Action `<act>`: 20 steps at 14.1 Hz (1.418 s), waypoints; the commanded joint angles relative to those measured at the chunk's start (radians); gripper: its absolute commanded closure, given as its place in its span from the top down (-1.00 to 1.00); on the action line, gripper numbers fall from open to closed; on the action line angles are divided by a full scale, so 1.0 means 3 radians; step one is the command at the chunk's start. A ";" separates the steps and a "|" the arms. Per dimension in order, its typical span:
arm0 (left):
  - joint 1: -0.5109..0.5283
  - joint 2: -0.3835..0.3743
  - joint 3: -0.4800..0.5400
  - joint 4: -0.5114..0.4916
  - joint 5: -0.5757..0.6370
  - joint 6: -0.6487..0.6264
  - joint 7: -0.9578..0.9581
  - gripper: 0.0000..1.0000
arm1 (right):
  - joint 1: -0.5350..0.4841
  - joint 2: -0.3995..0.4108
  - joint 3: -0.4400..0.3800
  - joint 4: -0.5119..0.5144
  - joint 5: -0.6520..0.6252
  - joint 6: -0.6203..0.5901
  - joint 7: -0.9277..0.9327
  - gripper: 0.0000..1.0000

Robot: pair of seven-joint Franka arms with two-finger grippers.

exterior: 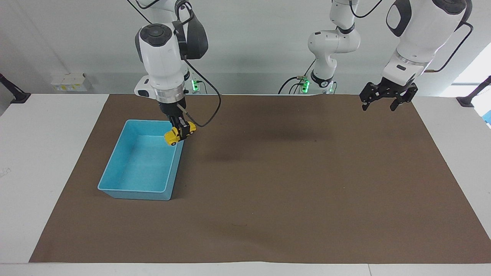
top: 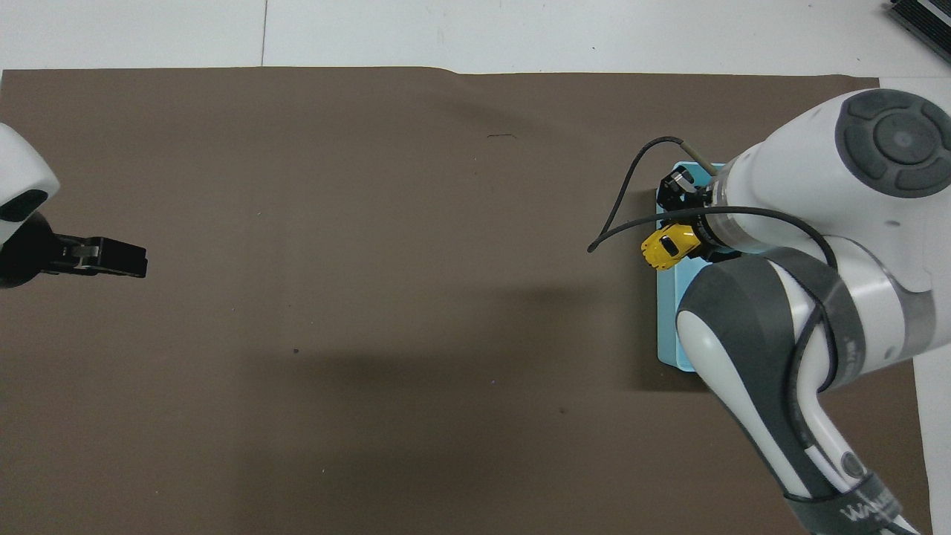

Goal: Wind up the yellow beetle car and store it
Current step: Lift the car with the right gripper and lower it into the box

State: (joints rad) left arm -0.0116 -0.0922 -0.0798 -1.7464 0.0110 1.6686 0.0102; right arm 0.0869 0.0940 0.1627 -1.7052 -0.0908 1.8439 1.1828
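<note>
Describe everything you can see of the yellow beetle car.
The yellow beetle car is a tiny, glossy, plastic-looking toy with a rounded body, dark windows and small dark wheels. It hangs tilted, nose down, clamped in the right pincer, over the blue tray's side edge toward the left arm's end of the surface. Nothing else touches it.

In the overhead view the right arm (top: pixel 817 245) covers most of the blue tray (top: pixel 666 327), leaving only a strip along its edge toward the left arm's end of the surface. It also hides a small part of the yellow car (top: pixel 669 246). The left arm (top: pixel 18 200) is cut off by the picture's edge.
</note>
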 commanded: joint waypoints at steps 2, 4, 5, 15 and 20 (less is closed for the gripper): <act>0.0039 0.0026 -0.0015 0.0069 -0.0011 -0.0045 0.0063 1.00 | -0.0162 -0.0063 0.0020 -0.0022 0.0042 -0.0041 -0.0459 -1.00; 0.0034 0.0021 -0.0010 0.0074 -0.0016 -0.0045 0.0063 1.00 | -0.0238 -0.0073 0.0020 -0.0022 0.0042 -0.0041 -0.0684 -1.00; 0.0034 0.0021 -0.0010 0.0074 -0.0016 -0.0045 0.0053 1.00 | -0.0274 -0.0073 0.0025 -0.0022 0.0042 -0.0041 -0.0797 -1.00; 0.0044 0.0021 0.0000 0.0074 -0.0021 -0.0045 0.0033 1.00 | -0.0668 -0.0104 0.0020 -0.0053 0.0037 -0.0087 -0.2534 -1.00; 0.0044 0.0021 0.0000 0.0074 -0.0016 -0.0045 0.0033 1.00 | -0.0801 -0.0185 0.0020 -0.0216 0.0037 -0.0072 -0.3593 -1.00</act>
State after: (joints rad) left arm -0.0088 -0.0922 -0.0767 -1.7451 0.0110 1.6686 0.0132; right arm -0.1366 0.0838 0.1598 -1.7140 -0.0909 1.8250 0.2059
